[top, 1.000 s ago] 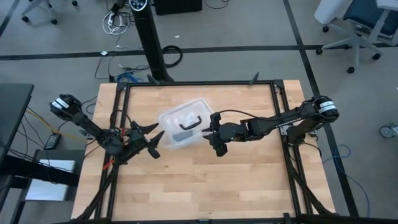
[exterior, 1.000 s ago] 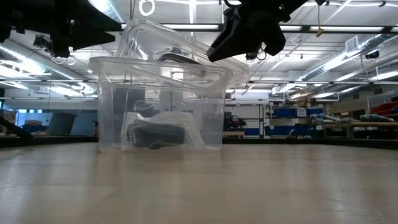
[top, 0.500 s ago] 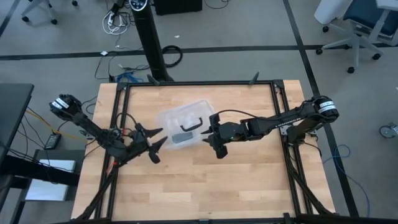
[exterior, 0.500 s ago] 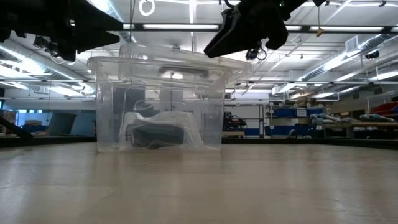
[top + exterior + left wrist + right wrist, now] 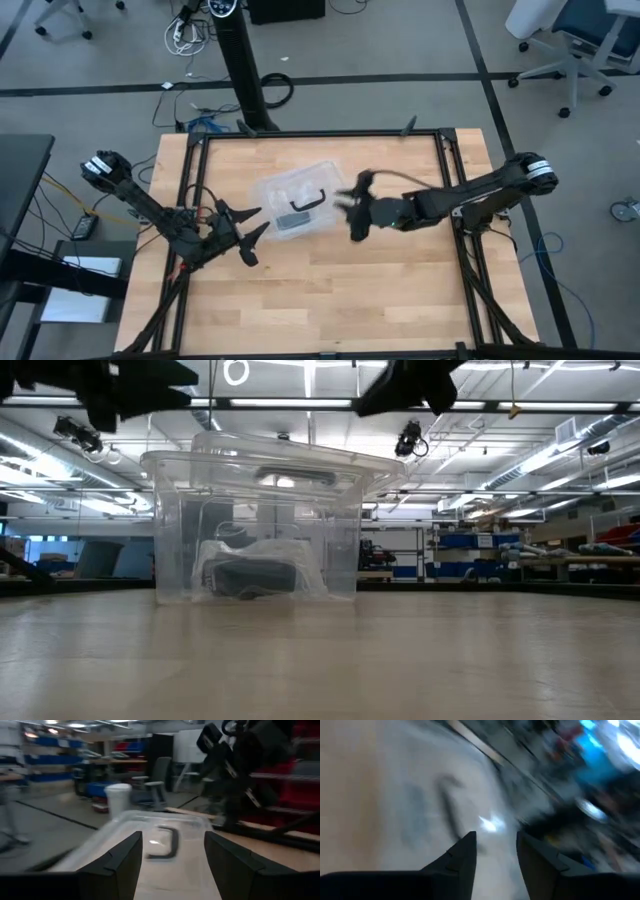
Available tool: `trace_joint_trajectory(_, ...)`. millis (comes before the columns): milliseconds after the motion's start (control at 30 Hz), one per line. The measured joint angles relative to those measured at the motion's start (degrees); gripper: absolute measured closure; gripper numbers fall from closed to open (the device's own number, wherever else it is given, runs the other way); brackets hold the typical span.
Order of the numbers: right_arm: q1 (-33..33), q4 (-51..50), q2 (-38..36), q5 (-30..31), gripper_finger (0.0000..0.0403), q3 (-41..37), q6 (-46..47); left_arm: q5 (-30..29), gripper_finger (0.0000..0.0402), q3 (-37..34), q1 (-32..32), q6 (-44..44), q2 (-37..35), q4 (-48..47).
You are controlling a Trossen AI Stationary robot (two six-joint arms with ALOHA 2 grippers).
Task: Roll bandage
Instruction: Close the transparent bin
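Note:
The bandage [image 5: 250, 577] is a dark bundle inside a crinkly clear bag on the floor of a clear plastic box [image 5: 298, 205]. In the high view the bandage [image 5: 293, 220] shows through the lid. The lid lies tilted on the box, its black handle [image 5: 312, 198] on top. My left gripper [image 5: 254, 225] hovers open just left of the box, pointing at it; the left wrist view shows the handle [image 5: 167, 844] beyond my left gripper [image 5: 172, 836]. My right gripper [image 5: 350, 208] hangs open right of the box and above lid height, nothing between its fingers [image 5: 465, 852].
The box stands mid-table on bare wood [image 5: 330, 290]. A black frame rail [image 5: 445, 180] runs around the table's edges. Both arms reach in above box height, one on each side of the box.
The lid, tilted with its left side raised a second ago, has come down lower onto the box, still tilted. My right gripper has drawn away from the lid's right edge, rising.

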Motion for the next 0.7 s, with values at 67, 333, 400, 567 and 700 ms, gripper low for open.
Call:
trace_joint_trajectory(67,-1.3,-4.82,-2.34,4.86,0.0284,0.0,1.82,-4.35,0.0184,2.06,-1.35,3.17,0.0,-0.67)
trace_joint_trajectory(333,-12.88,-24.13,-4.92,-8.12,0.039,-0.04,24.67,-19.63,0.0237,3.48,-6.66,2.2,-0.04,-1.03)
trace_joint_trajectory(400,-14.44,-25.23,-3.58,-14.13,0.0388,-0.04,27.23,-19.65,0.0268,2.06,-7.06,-1.33,-0.22,-0.95)
trace_joint_trajectory(567,-13.17,-21.51,0.9,-18.05,0.04,-0.07,26.36,-19.61,0.0345,-0.7,-7.08,-5.57,-0.22,-1.11)
trace_joint_trajectory(700,-11.65,-18.79,2.34,-20.1,0.04,-0.09,25.97,-19.61,0.039,-0.92,-7.08,-1.67,-0.22,-1.25)
